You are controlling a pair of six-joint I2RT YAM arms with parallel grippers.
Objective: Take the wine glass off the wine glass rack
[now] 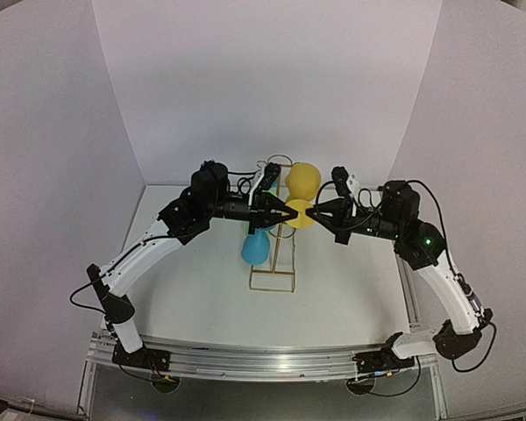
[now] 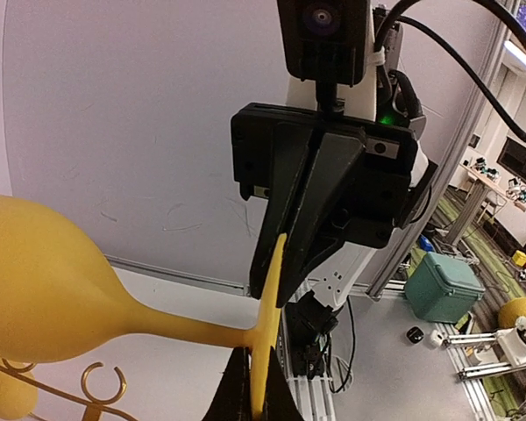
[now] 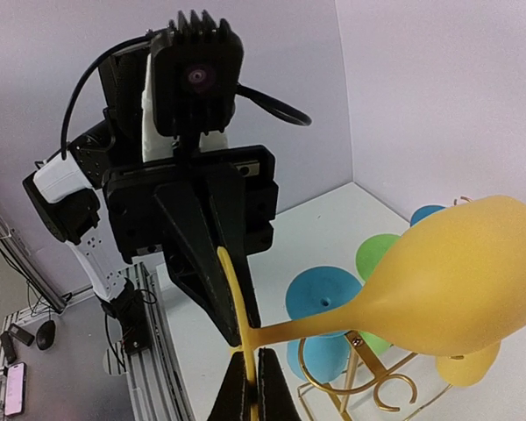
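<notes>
Wine glass [image 1: 303, 180], foot pinched between left tool [image 1: 289, 211] and right tool [image 1: 310, 210], bowl toward 12 o'clock, over wine glass rack [image 1: 272, 273].

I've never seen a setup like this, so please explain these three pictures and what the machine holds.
A robot's left arm and right arm are bolted to a white table. One picture looks down from above; the other two come from a camera on each arm's wrist. On the table stands a gold wire rack with a blue glass hanging from it. The left gripper and the right gripper both pinch the round foot of a yellow wine glass, from opposite sides.
</notes>
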